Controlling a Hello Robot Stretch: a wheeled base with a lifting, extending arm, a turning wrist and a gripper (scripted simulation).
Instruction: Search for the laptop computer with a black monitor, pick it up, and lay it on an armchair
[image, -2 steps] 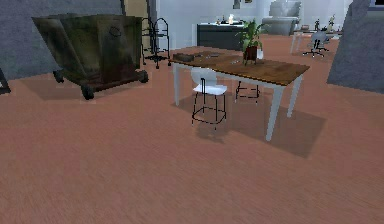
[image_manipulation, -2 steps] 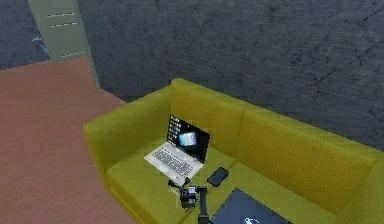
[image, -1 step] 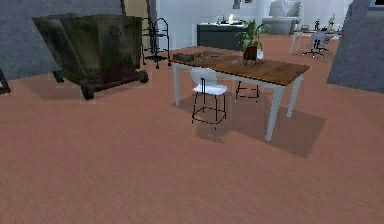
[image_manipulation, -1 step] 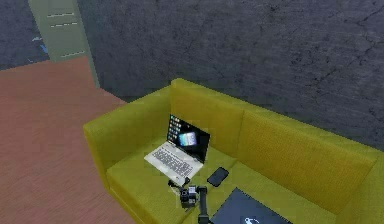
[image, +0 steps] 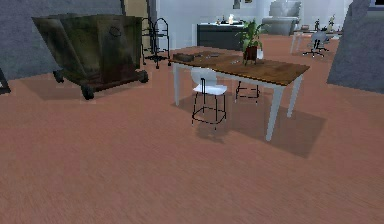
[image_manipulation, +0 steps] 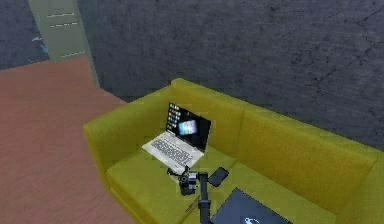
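Note:
An open laptop (image_manipulation: 178, 139) with a silver keyboard and a dark, lit screen lies on the seat of a yellow upholstered sofa (image_manipulation: 290, 150), near its left arm. My arm rises from the arm side view's bottom edge, and the gripper (image_manipulation: 186, 181) is just in front of the laptop's near edge, over the seat cushion. I cannot tell whether it holds anything. A small dark flat thing (image_manipulation: 218, 176) lies on the cushion right of the gripper. Another dark flat slab (image_manipulation: 246, 209) lies at the bottom edge.
A dark grey wall stands behind the sofa, with a pale door (image_manipulation: 62, 30) at the upper left. In the forward view, a wood-topped white-legged table (image: 270, 72) bears a potted plant (image: 250, 42), with a white chair (image: 209, 95) beneath. A dark wheeled bin (image: 92, 48) stands left.

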